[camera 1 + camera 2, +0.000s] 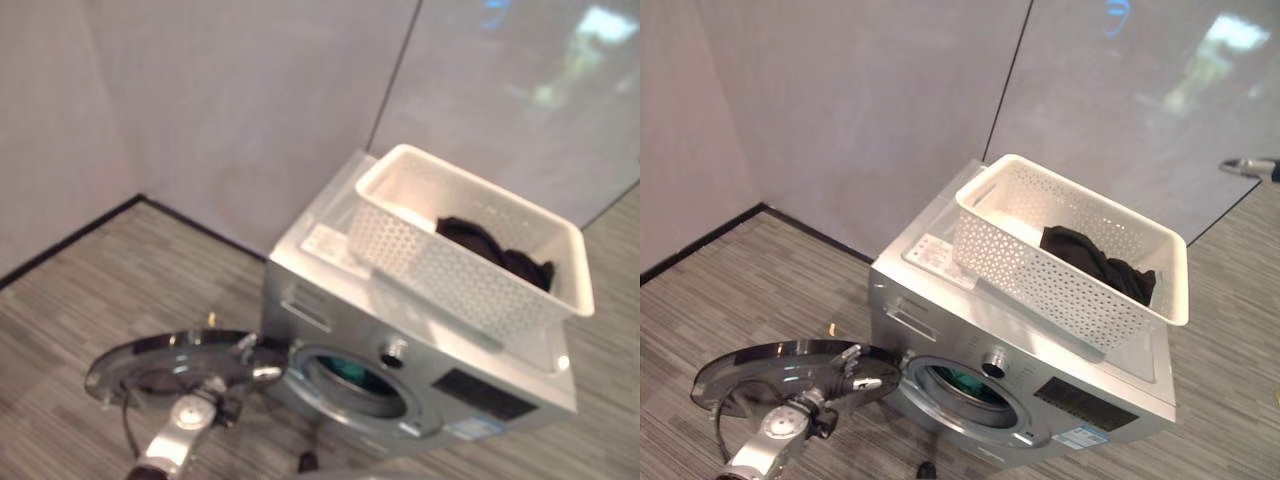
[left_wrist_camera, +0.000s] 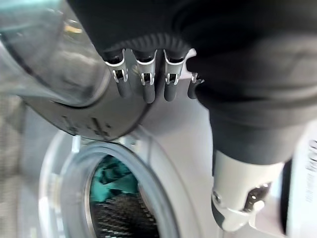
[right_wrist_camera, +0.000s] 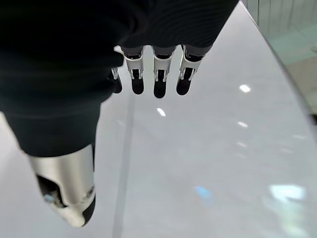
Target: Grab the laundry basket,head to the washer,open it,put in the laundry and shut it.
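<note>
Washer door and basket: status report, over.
Left hand at the open washer door, fingers straight. Right hand open, raised by the wall. Dark laundry in the basket on the washer; teal cloth inside the drum. Opening unobstructed.

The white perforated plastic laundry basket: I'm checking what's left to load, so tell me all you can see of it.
The white perforated plastic laundry basket is rectangular, with a solid rim and a cut-out handle at one end. It sits upright on top of the silver front-loading washer, slightly askew. Inside, a crumpled dark garment lies toward one end. Neither hand touches it.
</note>
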Motion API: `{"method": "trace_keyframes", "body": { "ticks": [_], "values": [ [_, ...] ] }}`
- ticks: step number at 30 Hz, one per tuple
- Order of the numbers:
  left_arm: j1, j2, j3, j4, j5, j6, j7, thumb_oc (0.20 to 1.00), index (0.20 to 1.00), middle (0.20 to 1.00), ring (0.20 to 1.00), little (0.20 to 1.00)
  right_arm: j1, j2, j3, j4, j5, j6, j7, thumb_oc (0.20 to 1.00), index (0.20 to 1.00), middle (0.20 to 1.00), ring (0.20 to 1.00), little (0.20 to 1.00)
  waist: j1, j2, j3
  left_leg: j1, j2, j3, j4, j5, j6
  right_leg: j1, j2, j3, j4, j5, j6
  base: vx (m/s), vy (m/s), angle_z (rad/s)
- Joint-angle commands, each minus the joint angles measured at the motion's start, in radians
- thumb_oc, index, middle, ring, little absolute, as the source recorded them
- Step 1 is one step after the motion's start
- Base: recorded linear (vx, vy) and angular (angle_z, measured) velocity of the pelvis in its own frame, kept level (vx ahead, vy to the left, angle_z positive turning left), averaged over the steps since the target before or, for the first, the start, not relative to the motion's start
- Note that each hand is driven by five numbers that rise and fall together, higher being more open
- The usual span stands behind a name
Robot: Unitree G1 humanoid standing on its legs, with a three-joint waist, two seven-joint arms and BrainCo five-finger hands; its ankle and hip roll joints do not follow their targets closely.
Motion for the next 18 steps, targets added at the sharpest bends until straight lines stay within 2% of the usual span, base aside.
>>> {"method": "trace_keyframes", "body": {
  "ticks": [1,6,7,12,18],
  "values": [
    [-0.067,-0.015,-0.020,0.023,-0.021,-0.031,-0.034,1.000,1.000,1.000,1.000,1.000,-0.029,-0.097,-0.060,0.103,0.031,0.041,0.059,1.000,1.000,1.000,1.000,1.000,0.013,0.032,0.001,-0.004,0.082,-0.008,0.003,0.102,0.011,0.015,-0.103,-0.019,0.103,-0.050,0.119,-0.03,0.042,-0.02],
    [-0.074,-0.028,-0.041,0.036,-0.037,-0.029,-0.044,1.000,1.000,1.000,1.000,1.000,-0.119,-0.138,0.078,0.210,0.071,0.053,0.139,1.000,1.000,1.000,1.000,1.000,0.026,0.034,0.003,0.001,0.078,0.001,0.003,0.097,0.012,0.017,-0.107,-0.009,0.092,-0.043,0.120,-0.02,0.033,-0.10],
    [-0.085,-0.032,-0.060,0.042,-0.040,-0.031,-0.046,1.000,1.000,1.000,1.000,1.000,-0.227,-0.146,0.212,0.251,0.071,0.057,0.171,1.000,1.000,1.000,1.000,1.000,0.036,0.033,0.006,0.003,0.077,0.006,0.003,0.093,0.012,0.017,-0.109,-0.005,0.089,-0.042,0.121,-0.02,0.040,-0.17],
    [-0.095,-0.045,-0.075,0.048,-0.042,-0.028,-0.044,1.000,1.000,1.000,1.000,1.000,-0.535,-0.102,0.566,0.337,0.074,0.077,0.214,1.000,1.000,1.000,1.000,1.000,0.030,0.035,0.010,-0.002,0.075,0.013,0.003,0.079,0.012,0.019,-0.113,-0.003,0.084,-0.044,0.120,0.00,0.019,-0.10],
    [-0.096,-0.057,-0.088,0.064,-0.034,-0.025,-0.043,1.000,1.000,1.000,1.000,1.000,-0.652,-0.046,0.734,0.384,0.065,0.083,0.242,1.000,1.000,1.000,1.000,1.000,0.032,0.037,0.021,-0.017,0.076,0.005,0.003,0.072,0.009,0.015,-0.113,-0.008,0.074,-0.043,0.119,-0.01,-0.004,0.05]
  ]
}}
